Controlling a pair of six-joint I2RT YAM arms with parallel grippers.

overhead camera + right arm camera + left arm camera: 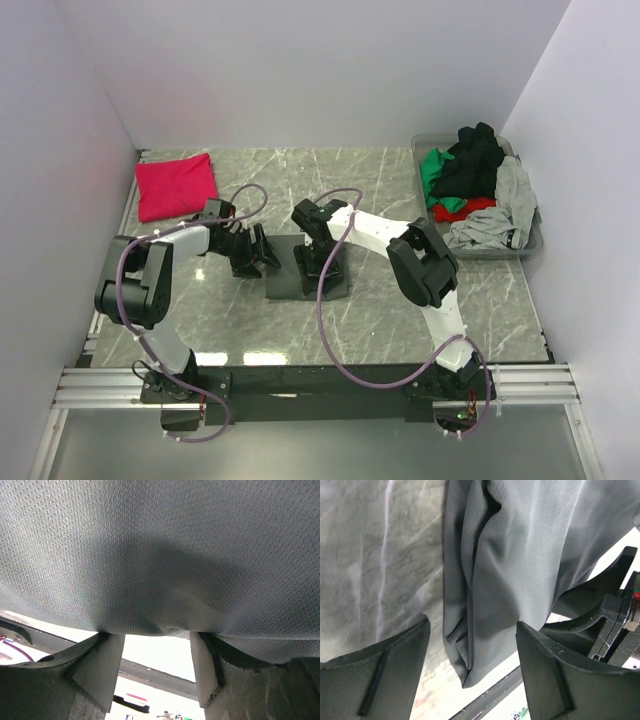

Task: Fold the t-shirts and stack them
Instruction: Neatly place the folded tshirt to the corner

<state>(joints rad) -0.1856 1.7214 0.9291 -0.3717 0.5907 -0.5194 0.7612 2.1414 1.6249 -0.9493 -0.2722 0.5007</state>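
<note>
Toward upper left of the overhead view: magenta-red cloth t-shirt (175, 187), folded flat on the grey marbled tabletop (400, 190), apparently finished.

Left of centre: left gripper (264, 257), low over the table on a sharply bent arm. Jaws spread, straddling the folded edge of the dark charcoal-grey cloth t-shirt (305, 272) without pinching it.

At centre: that charcoal shirt, folded into a compact rectangle, seemingly complete but not yet stacked on the magenta one.

Over its middle: right gripper (322, 266), reaching in from lower right and pointing down at the cloth. Jaws likewise spread, pinching nothing.

Upper right: clear plastic tub (432, 137) holding a heap of black, green, red and light grey shirts (480, 175), all crumpled. Most of the folding probably left to do.
</note>
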